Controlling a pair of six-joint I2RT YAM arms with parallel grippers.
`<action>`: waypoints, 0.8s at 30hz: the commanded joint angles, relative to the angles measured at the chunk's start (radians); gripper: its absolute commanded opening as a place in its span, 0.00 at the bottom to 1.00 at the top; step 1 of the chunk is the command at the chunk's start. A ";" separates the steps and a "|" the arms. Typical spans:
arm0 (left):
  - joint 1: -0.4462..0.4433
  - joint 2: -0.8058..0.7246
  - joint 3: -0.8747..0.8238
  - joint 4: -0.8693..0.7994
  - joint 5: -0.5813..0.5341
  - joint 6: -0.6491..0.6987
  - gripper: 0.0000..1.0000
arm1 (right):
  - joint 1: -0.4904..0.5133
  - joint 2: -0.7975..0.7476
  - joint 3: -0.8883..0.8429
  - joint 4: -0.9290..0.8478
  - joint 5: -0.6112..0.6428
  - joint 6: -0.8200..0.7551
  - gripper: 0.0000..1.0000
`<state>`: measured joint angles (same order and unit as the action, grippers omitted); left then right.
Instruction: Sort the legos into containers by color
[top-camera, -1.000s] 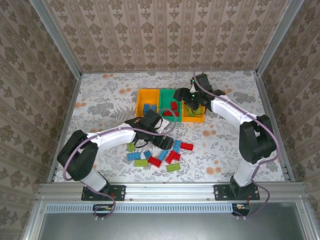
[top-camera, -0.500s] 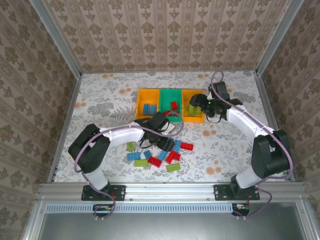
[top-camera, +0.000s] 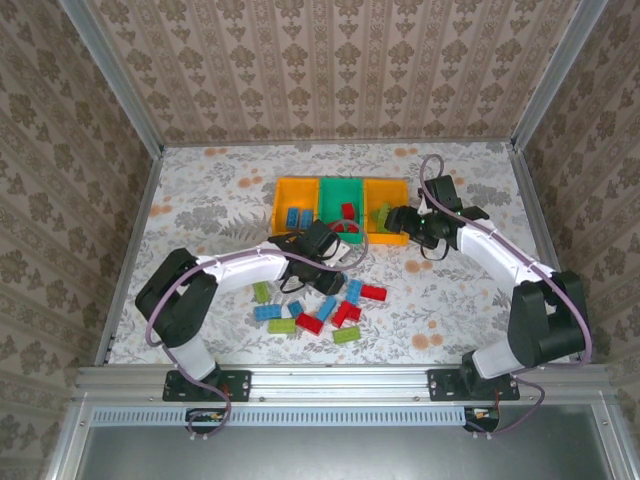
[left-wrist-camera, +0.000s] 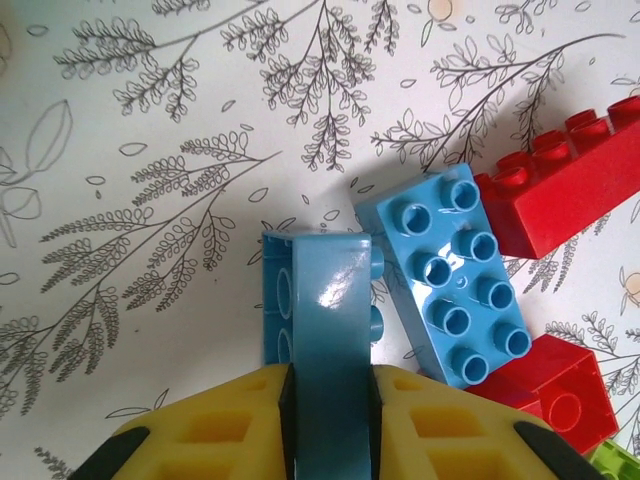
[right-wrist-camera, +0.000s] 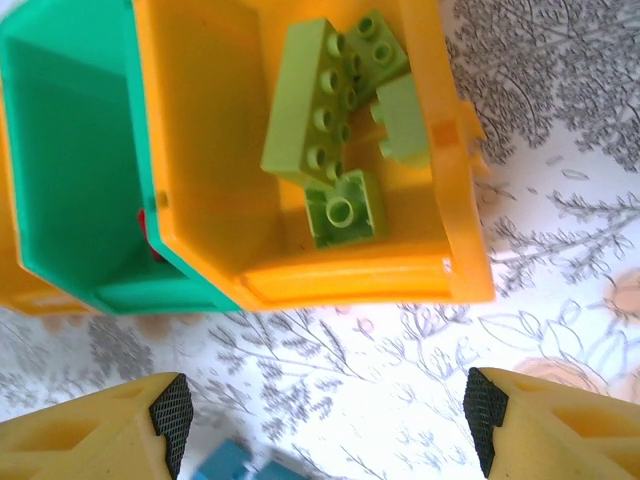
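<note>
My left gripper (left-wrist-camera: 328, 392) is shut on a blue lego (left-wrist-camera: 325, 290) that stands on edge on the table, among the loose legos. A second blue lego (left-wrist-camera: 455, 275) and red legos (left-wrist-camera: 565, 185) lie just right of it. In the top view the left gripper (top-camera: 322, 276) is at the far edge of the loose pile (top-camera: 330, 312). The containers stand in a row: left orange bin (top-camera: 283, 200) with blue legos, green bin (top-camera: 335, 190) with red ones, right orange bin (right-wrist-camera: 350, 280) with light green legos (right-wrist-camera: 310, 110). My right gripper (right-wrist-camera: 327, 430) hangs open and empty just in front of that bin.
Loose red, blue and green legos lie scattered between the arms, such as a red one (top-camera: 373, 292) and a green one (top-camera: 346, 335). A blue lego (right-wrist-camera: 225, 462) sits near the left gripper. Metal posts and wallpapered walls bound the table.
The left gripper has closed on the blue lego. The right gripper has drawn back from over the right orange bin toward the near side, staying open.
</note>
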<state>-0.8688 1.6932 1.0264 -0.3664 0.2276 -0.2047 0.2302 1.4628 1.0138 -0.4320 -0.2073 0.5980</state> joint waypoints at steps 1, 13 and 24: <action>0.014 -0.042 0.036 -0.003 0.005 0.015 0.23 | 0.029 -0.063 -0.019 -0.133 0.075 -0.165 0.75; 0.070 -0.055 0.109 -0.072 -0.011 0.062 0.41 | 0.087 -0.172 -0.091 -0.235 0.146 -0.289 0.76; 0.051 -0.014 0.083 -0.092 -0.031 0.039 0.71 | 0.241 -0.136 -0.093 -0.260 0.223 -0.317 0.77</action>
<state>-0.8101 1.6543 1.1126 -0.4217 0.2043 -0.1650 0.4652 1.3109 0.9260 -0.6460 -0.0570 0.2893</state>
